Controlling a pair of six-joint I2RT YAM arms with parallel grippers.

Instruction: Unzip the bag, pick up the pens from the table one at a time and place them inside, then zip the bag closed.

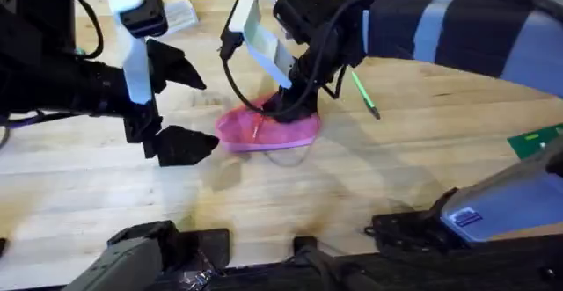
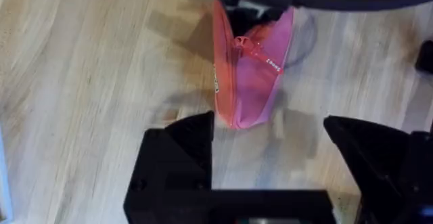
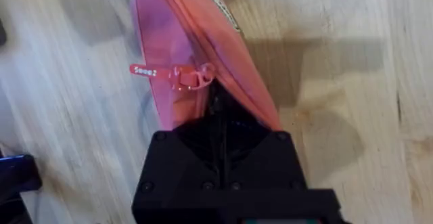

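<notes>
The pink-red bag [image 1: 264, 131] lies mid-table on the pale wooden table [image 1: 396, 168]. My right gripper [image 1: 286, 106] reaches across from the right and is shut at the bag's right end; in the right wrist view the black fingers [image 3: 220, 126] reach into the bag's opening just past the zipper pull [image 3: 177, 75] and its small tag. My left gripper [image 1: 189, 106] hovers just left of the bag, open, with nothing between its fingers [image 2: 179, 149]; the bag [image 2: 250, 75] lies just beyond them. A thin green pen [image 1: 363, 93] lies on the table to the right of the bag, partly under the right arm.
A white box [image 1: 176, 10] sits at the far edge behind the left arm. A green flat item [image 1: 537, 140] lies at the right edge. Bare wood stretches in front of the bag toward the arm bases.
</notes>
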